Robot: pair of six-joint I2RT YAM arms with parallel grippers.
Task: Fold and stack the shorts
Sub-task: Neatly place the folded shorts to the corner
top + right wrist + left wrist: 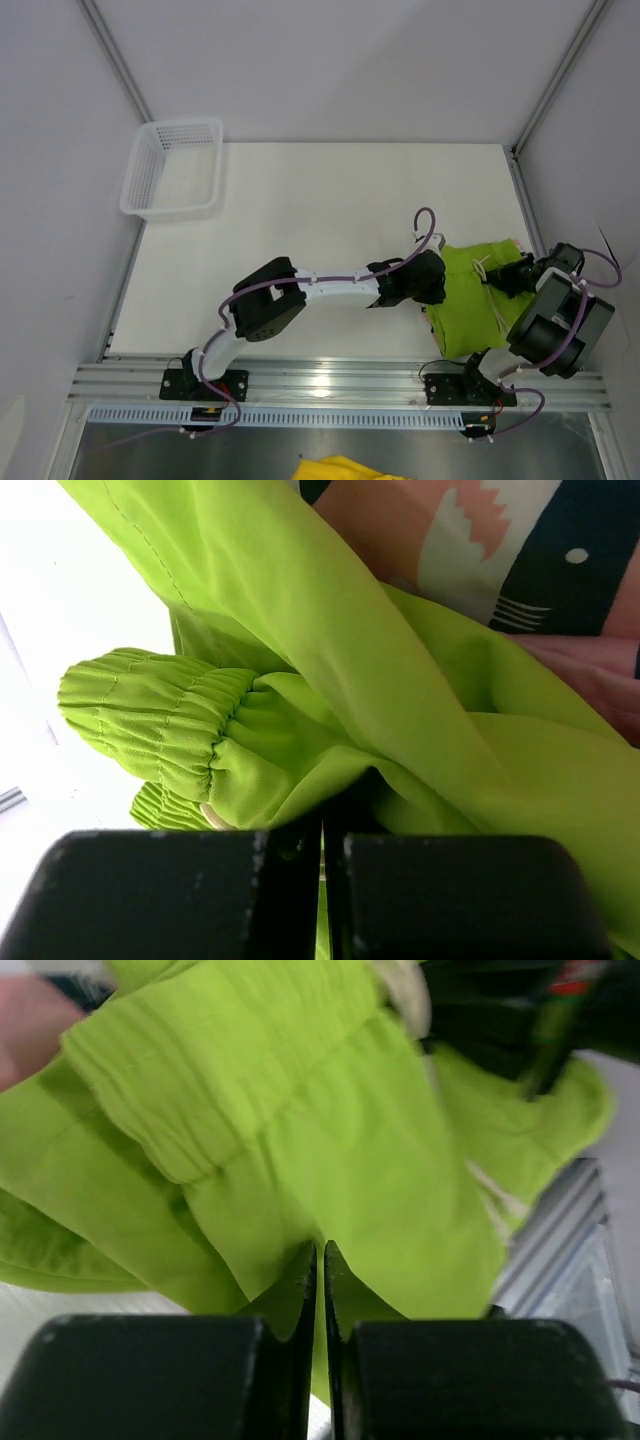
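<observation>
Only the right gripper pinches the lime green shorts (468, 292). The left gripper (320, 1260) is pressed together on nothing, above the green cloth. The right gripper (322, 825) bites the cloth just beside the puffy gathered band (150, 710). The pink shark-print shorts (395, 550) lie under the green ones, just past the right gripper's tips. To fold well, I think both arms should lift together and carry the edge over evenly — no tugging apart — so the pink pair below does not slide.

The left gripper (320, 1260) has its jaws shut and empty over the lime green shorts (300, 1110).
</observation>
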